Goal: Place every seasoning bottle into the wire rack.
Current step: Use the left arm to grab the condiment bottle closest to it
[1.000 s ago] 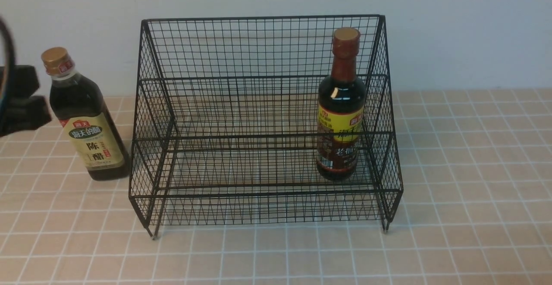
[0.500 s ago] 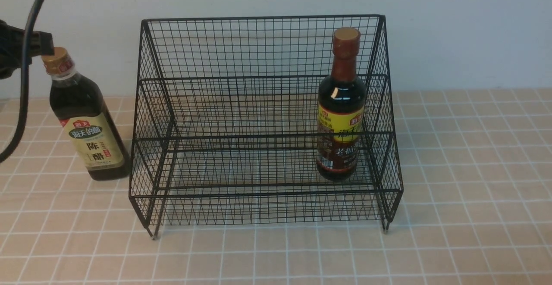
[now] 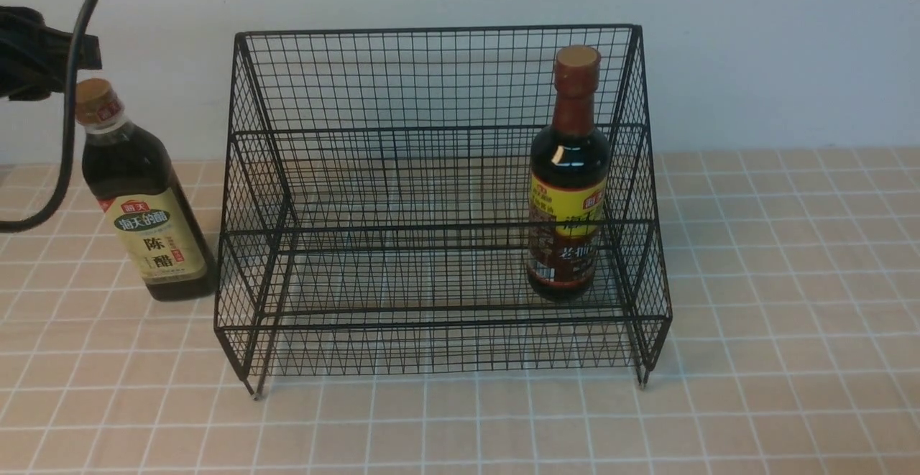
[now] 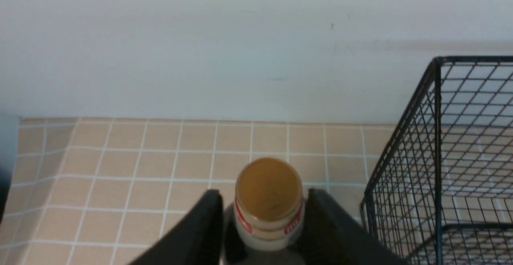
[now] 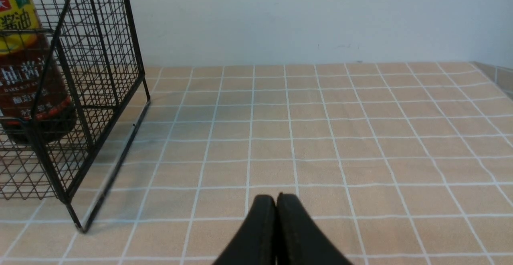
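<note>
Just short of the gold cap (image 4: 268, 181), left gripper (image 4: 264, 193) fingers (image 4: 208, 221) stand spread, not clamped as far as shows; right gripper (image 5: 276, 199) pinched shut, empty. That cap's squarish bottle (image 3: 144, 209) stands upright on the tiles (image 3: 790, 281) just left of the wire rack (image 3: 431, 130), long axis vertical, label forward. Likely heavy, rigid, slick: take the neck under the cap; round bottle (image 3: 568, 195) already stands in the lower tier.

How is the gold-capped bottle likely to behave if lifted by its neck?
Nearly full of dark liquid, the gold-capped bottle is probably heavy for its size. Tall and narrow, it may tip if nudged. Its smooth cap might slip in a grip.
</note>
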Motion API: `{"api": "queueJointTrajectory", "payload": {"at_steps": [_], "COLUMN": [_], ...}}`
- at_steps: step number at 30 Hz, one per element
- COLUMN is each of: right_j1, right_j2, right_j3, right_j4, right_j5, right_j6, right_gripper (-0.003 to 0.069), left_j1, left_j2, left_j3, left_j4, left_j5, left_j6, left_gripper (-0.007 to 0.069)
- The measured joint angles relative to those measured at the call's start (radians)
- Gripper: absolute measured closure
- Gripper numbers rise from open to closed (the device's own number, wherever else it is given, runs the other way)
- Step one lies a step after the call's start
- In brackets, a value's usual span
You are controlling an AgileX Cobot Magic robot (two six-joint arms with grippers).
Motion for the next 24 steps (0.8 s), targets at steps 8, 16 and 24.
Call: {"api": "queueJointTrajectory", "payload": {"at_steps": [8,16,24], "right_j1": [0.0,0.0,0.0], "right_j2": [0.0,0.0,0.0], "right_j3": [0.0,0.0,0.0], "right_j4": [0.0,0.0,0.0], "right_j5": [0.0,0.0,0.0], "right_j6": [0.0,-0.001,-0.001], "right_gripper": [0.0673,0.0673,0.0673], "left_j1": [0.0,0.0,0.0], "left_j2": [0.103,0.196,0.245], "left_j3": [0.0,0.0,-0.001], "left_j4": [0.006,0.031,0.07], "left_j5": [-0.087,-0.147,-0.159], "left_j6": [0.005,0.005,0.005], "left_gripper": [-0.0001,-0.0027,0.0134]}}
